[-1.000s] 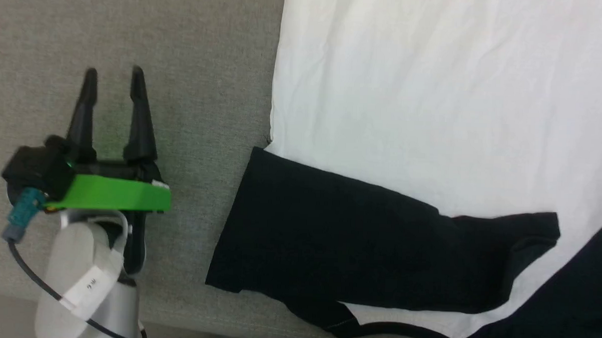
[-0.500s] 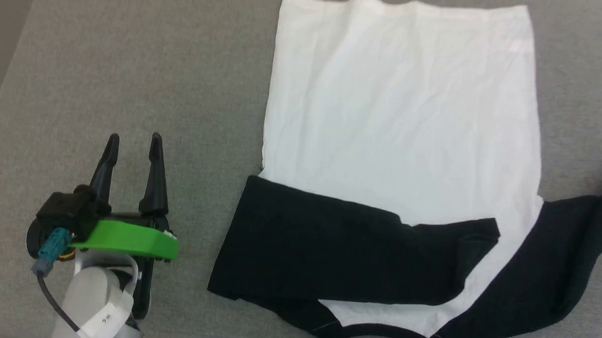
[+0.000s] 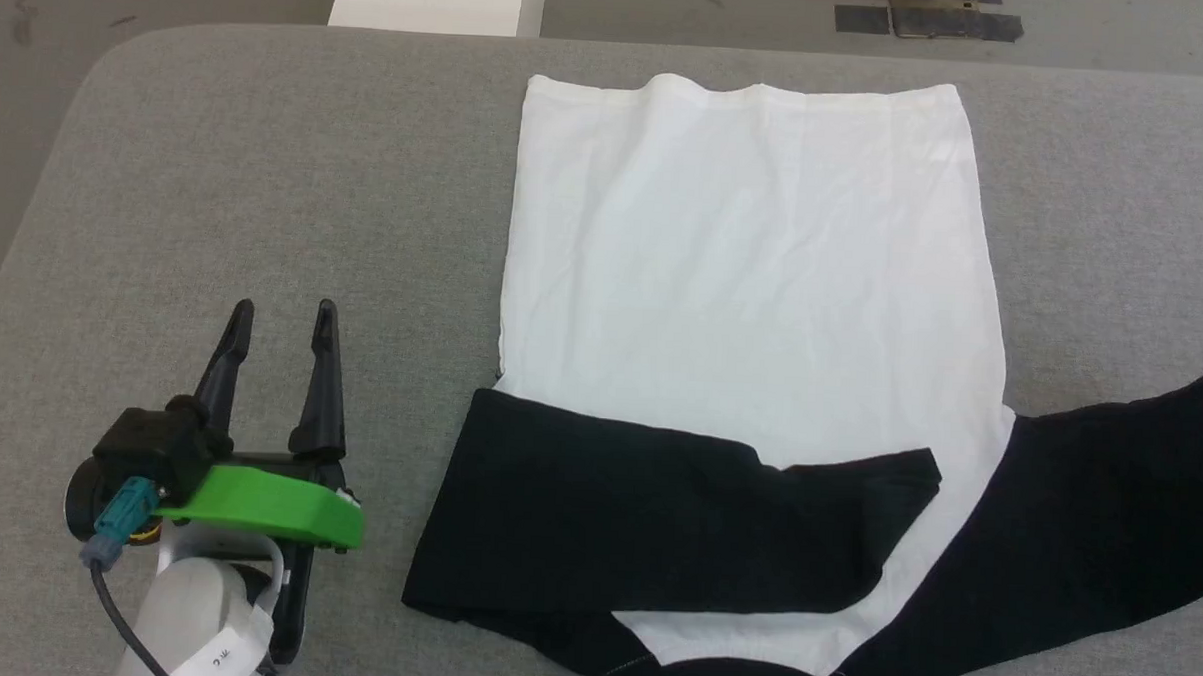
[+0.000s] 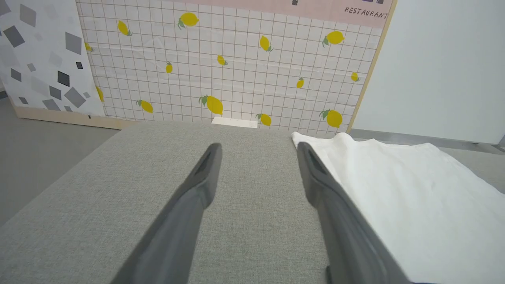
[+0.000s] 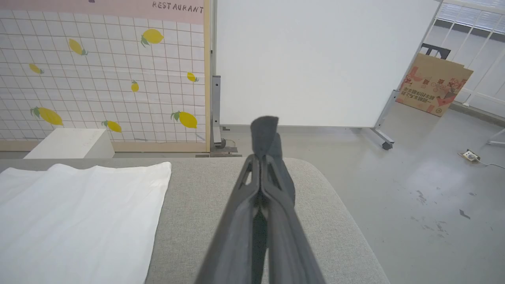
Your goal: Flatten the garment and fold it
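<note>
pincers: left gripper [image 3: 285, 307] wide, empty | right gripper [image 5: 262, 159] clamped on sleeve of garment [image 3: 744, 263]

Left gripper [image 3: 284, 307] look: two long black fingers [image 3: 322, 378] tapering to points, more matte dark grey up close. Right behind the claw there's a bright green plate [image 3: 265, 504] on a black block. A teal connector [image 3: 120, 519] to the claw's left feeds a thin black cable [image 3: 121, 629]. Further back, the forearm [image 3: 192, 604] is pale grey with a white printed label [image 3: 222, 655]. Right gripper [image 5: 264, 130]: same grey fingers, slotted cut-outs.
</note>
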Available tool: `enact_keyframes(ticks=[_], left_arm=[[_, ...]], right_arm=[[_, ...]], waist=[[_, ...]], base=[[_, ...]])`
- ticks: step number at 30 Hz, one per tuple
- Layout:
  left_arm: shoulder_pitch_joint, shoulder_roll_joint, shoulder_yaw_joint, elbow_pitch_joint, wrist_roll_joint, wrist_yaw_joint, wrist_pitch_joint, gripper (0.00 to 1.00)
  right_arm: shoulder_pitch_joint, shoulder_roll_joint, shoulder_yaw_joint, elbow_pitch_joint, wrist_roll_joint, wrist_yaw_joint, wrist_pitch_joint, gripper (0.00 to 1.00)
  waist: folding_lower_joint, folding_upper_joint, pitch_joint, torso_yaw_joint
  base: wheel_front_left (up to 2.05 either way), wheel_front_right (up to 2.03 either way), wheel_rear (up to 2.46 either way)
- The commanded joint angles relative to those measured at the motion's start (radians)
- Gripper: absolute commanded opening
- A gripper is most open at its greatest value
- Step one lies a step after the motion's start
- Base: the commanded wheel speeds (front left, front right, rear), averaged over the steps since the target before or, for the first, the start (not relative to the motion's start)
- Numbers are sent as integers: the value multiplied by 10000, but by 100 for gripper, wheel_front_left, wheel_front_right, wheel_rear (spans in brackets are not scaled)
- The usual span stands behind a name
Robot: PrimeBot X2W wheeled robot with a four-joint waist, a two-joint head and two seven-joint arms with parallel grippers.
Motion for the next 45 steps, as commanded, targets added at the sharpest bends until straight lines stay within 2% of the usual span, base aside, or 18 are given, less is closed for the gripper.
enact_keyframes(ticks=[1,6,11,15,16,21,29,34,35,36,40,45], left_arm=[[95,66,-48,22,-129,-64,-45,100],[28,87,-142,76,-157,-65,-45,100],[-13,90,-223,128,-188,-65,-45,100],[-66,100,-280,127,-219,-65,-45,100],[-90,117,-285,115,-240,-65,-45,100],[-170,113,-332,135,-277,-66,-45,100],[-324,18,-356,170,-318,-66,-45,100],[-368,-16,-350,198,-313,-66,-45,100],[-380,-23,-359,211,-311,-66,-45,100],[-389,-28,-365,223,-310,-66,-45,100],[-359,-20,-353,260,-301,-66,-45,100],[-334,109,-396,290,-270,-67,-45,100]], right_arm=[[193,136,455,-426,-16,-13,172,0],[298,433,2610,-1433,-267,-13,586,0],[-179,580,5116,-1135,-861,-13,804,0],[-798,629,7078,-244,-1146,-13,849,0],[-1067,724,7963,361,-1077,-13,781,0],[-1652,974,9877,2226,-800,-13,463,0],[-2216,1412,11912,4861,-236,-13,-245,0],[-2460,1621,12442,5987,71,-13,-493,0],[-2508,1649,12503,6150,137,-13,-572,32],[-2536,1670,12584,6268,237,-13,-653,99],[-2490,1704,12494,6348,666,-13,-979,100],[-2196,1697,11723,5550,994,-13,-2020,100]], waist=[[1,-1,-16,20],[1,-1,-18,85],[1,-1,-1,149],[1,-1,46,245],[1,-1,85,301],[1,-1,238,491],[1,-1,460,693],[1,-1,516,700],[1,-1,518,702],[1,-1,508,696],[1,-1,430,626],[1,-1,288,446]], base=[[0,0,0],[0,0,0],[0,0,0],[0,0,0],[0,0,0],[0,0,0],[0,0,0],[0,0,0],[0,0,0],[0,0,0],[0,0,0],[0,0,0]])
